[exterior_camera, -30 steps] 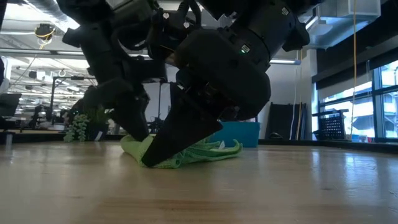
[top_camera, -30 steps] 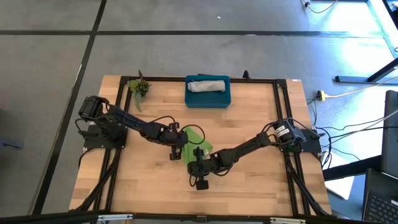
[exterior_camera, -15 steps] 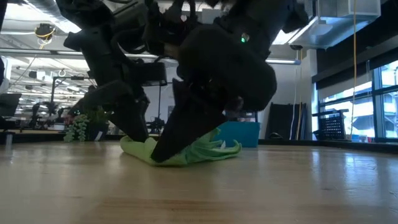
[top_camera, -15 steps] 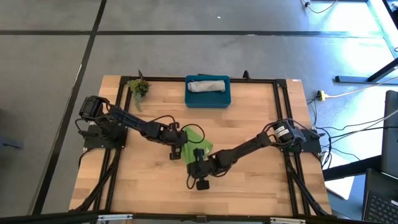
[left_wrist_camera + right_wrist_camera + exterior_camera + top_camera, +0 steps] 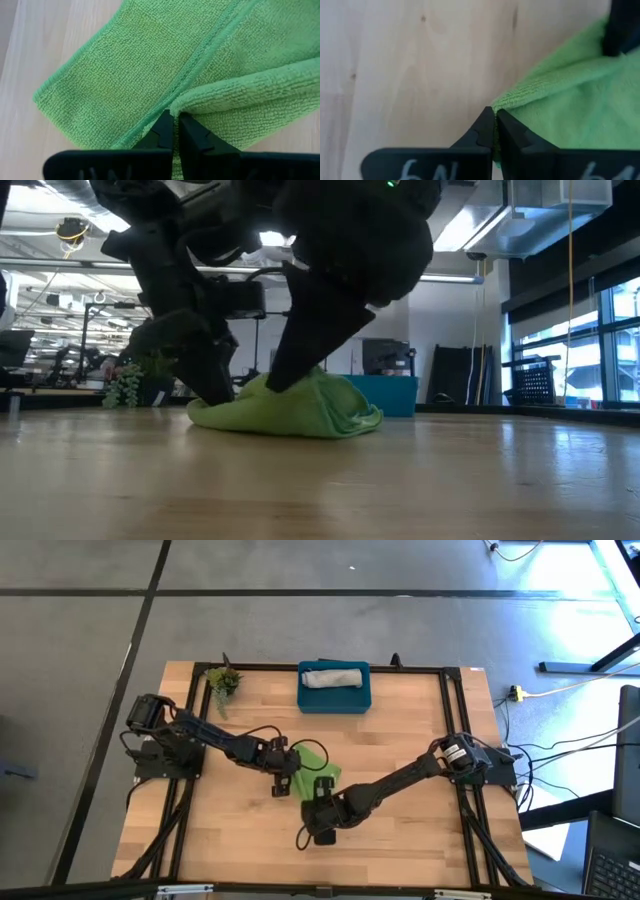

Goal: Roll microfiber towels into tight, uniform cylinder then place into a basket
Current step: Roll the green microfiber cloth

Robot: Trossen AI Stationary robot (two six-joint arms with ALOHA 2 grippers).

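Note:
The lime green towel (image 5: 312, 766) lies crumpled at the table's middle, heaped into a mound (image 5: 290, 410) in the low view. My left gripper (image 5: 174, 116) is shut on its left part, and it also shows from above (image 5: 288, 772). My right gripper (image 5: 495, 116) is shut on the towel's near side (image 5: 322, 790). The light grey towel (image 5: 333, 677) lies rolled inside the teal basket (image 5: 336, 700) at the far edge. My left gripper pinches a folded edge (image 5: 186, 101) of the green towel between its two fingers, slanting down from the table's left. The cloth around the hold lies on the table. My right gripper pinches a corner (image 5: 507, 102) of the green towel between its two fingers, slanting down from the near right. That corner is raised off the table, and the cloth slopes up to the fingers (image 5: 300, 370) while the rest stays on the wood.
A small green plant sprig (image 5: 222, 682) sits at the far left, seen also in the low view (image 5: 125, 385). Bare wood lies on the table's near half and right side. Black frame rails run along the table's edges.
My right gripper has risen and tipped, staying shut, and has drawn the towel's near part up with it. The towel, low and spread out a second ago, now stands as a taller mound. Its left part under my left gripper has stayed on the table.

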